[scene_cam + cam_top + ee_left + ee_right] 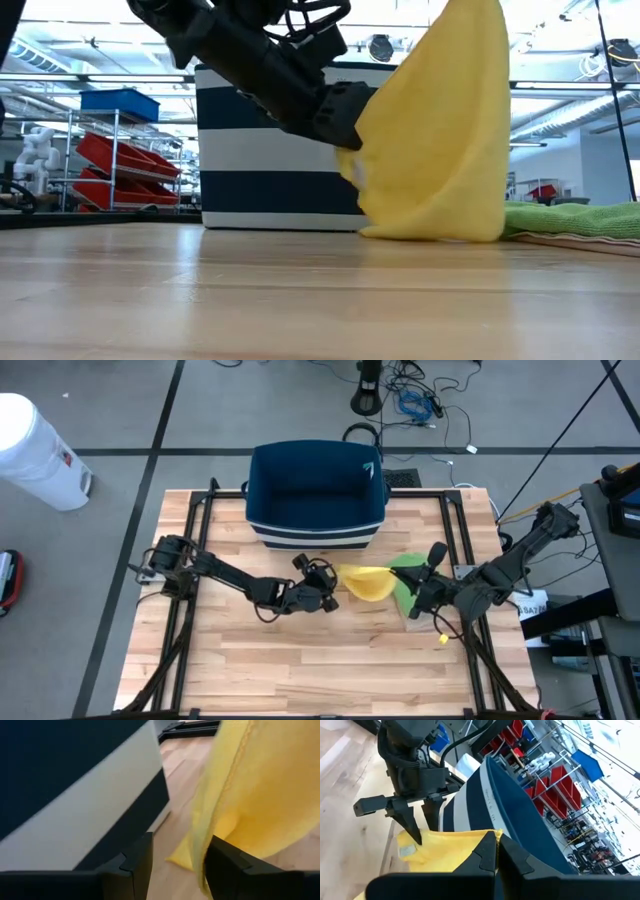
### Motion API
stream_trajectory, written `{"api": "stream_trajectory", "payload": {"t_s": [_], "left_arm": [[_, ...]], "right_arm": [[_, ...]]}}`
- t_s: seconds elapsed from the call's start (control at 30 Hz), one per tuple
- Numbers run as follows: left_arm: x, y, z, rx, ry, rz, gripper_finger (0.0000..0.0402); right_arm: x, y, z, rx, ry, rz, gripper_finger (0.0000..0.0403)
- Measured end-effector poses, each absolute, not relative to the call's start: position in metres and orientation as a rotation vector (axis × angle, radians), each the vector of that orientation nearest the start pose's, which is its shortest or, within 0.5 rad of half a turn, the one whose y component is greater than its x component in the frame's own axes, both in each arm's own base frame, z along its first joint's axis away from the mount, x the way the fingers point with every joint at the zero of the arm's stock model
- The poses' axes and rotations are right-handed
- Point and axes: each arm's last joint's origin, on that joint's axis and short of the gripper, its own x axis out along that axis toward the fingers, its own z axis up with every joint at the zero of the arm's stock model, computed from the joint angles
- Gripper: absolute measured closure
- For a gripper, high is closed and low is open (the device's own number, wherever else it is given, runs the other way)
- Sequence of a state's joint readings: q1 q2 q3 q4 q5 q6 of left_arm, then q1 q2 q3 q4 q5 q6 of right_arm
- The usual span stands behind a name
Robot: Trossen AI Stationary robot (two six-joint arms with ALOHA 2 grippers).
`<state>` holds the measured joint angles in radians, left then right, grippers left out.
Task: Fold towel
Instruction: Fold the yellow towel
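Wooden bench [300,660] under me: my right hand [497,851] pinches the yellow towel [365,582] aloft before the bin [315,495]; my left hand [175,865], part open, straddles its edge.

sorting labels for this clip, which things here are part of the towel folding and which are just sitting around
Part of the job:
yellow towel, lifted off the table
right tool, shut on the yellow towel
left tool, open at the towel's edge

Just lying about:
green cloth
navy striped bin
white container
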<state>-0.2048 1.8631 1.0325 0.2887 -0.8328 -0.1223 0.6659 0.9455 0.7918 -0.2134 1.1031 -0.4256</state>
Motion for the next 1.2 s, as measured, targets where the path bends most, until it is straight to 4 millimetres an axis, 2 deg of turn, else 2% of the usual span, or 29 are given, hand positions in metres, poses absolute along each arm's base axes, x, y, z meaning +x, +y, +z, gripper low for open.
{"api": "stream_trajectory", "payload": {"t_s": [0.17,0.33,0.47,1.07,1.2], "left_arm": [[0.373,-0.054,0.182,0.166,0.430,0.655,0.0271],[0.372,-0.056,0.184,0.199,0.446,0.621,0.0305],[0.371,-0.056,0.181,0.194,0.485,0.572,0.0309],[0.364,-0.058,0.172,0.193,0.582,0.574,0.0312],[0.363,-0.065,0.172,0.271,0.593,0.560,0.0345]], "right_arm": [[0.165,0.097,0.312,-0.699,0.319,-0.376,0.0403],[0.165,0.097,0.312,-0.699,0.320,-0.374,0.0403],[0.165,0.097,0.312,-0.699,0.319,-0.372,0.0403],[0.165,0.097,0.311,-0.688,0.324,-0.373,0.0403],[0.164,0.097,0.309,-0.675,0.336,-0.352,0.0403]]}}
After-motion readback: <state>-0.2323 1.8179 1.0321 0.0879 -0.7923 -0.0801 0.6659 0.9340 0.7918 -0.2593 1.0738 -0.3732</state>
